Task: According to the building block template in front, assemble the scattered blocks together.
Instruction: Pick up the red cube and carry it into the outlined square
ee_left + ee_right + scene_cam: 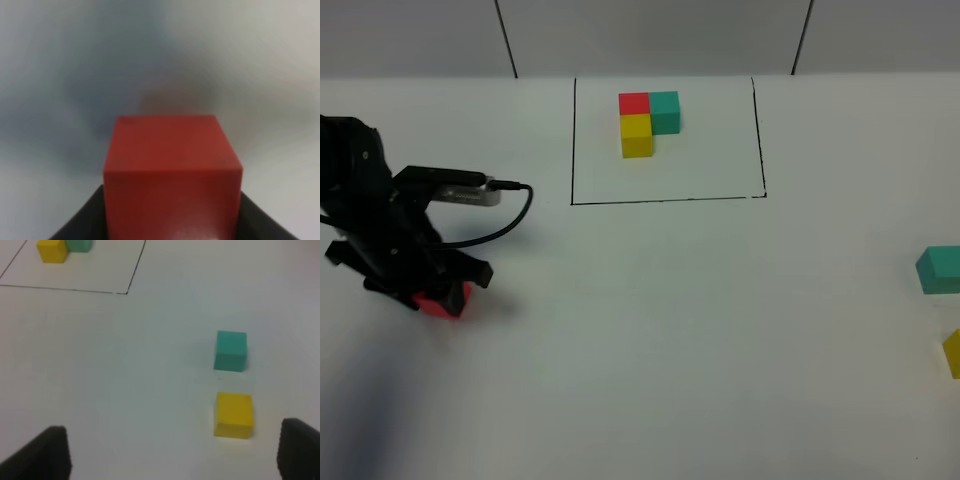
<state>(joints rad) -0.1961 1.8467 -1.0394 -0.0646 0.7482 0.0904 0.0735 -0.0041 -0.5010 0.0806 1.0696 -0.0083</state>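
Note:
The building block template point(648, 120) sits at the back of the table: red at the corner, teal to its right, yellow in front. Part of the template point(52, 249) shows in the right wrist view. My left gripper point(440, 295) is at the far left, low over the table and shut on the red block point(445, 302). That red block point(172, 170) fills the left wrist view between the dark fingers. The teal block point(940, 269) and the yellow block point(953, 352) lie apart at the right edge. My right gripper point(175, 450) is open, a little short of the yellow block point(233, 414) and teal block point(230, 350).
A thin black outline point(665, 199) frames the template on the white table. A black cable point(510, 215) loops from the left arm. A grey wall with dark seams stands behind the table.

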